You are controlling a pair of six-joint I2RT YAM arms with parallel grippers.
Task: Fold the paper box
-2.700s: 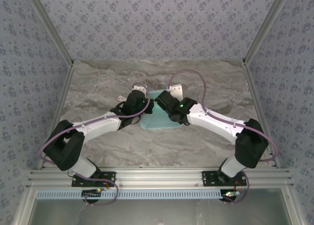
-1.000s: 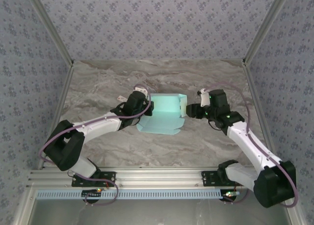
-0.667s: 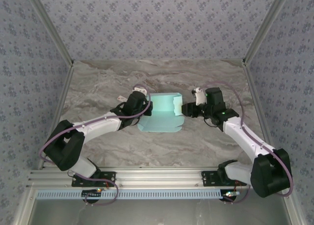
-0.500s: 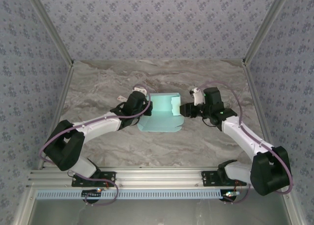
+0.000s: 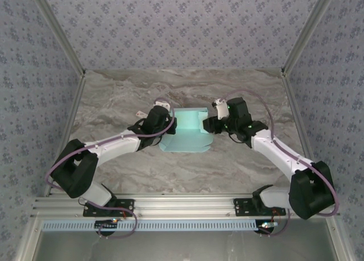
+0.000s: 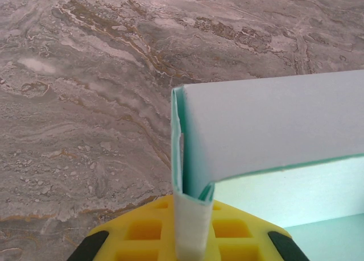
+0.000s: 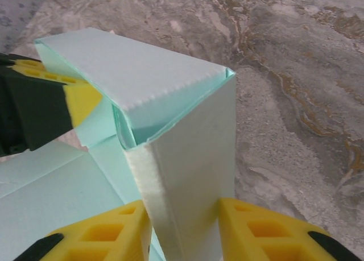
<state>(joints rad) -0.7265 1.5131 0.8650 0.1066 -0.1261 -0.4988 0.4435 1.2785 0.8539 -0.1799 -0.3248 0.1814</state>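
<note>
Top external — right claw (image 5: 208, 124) reached paper box (image 5: 185, 135), grip unclear; left claw (image 5: 172, 125) clamps it.

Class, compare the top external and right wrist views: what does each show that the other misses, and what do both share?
Top external, not right wrist: the white arms, the aluminium frame, the patterned walls. Right wrist, not top external: the perforated crease on the light blue thin cardboard paper box, and the right gripper with yellow pads flanking one upright wall. Shared: that box, the left gripper at it, the marble-patterned table.
</note>
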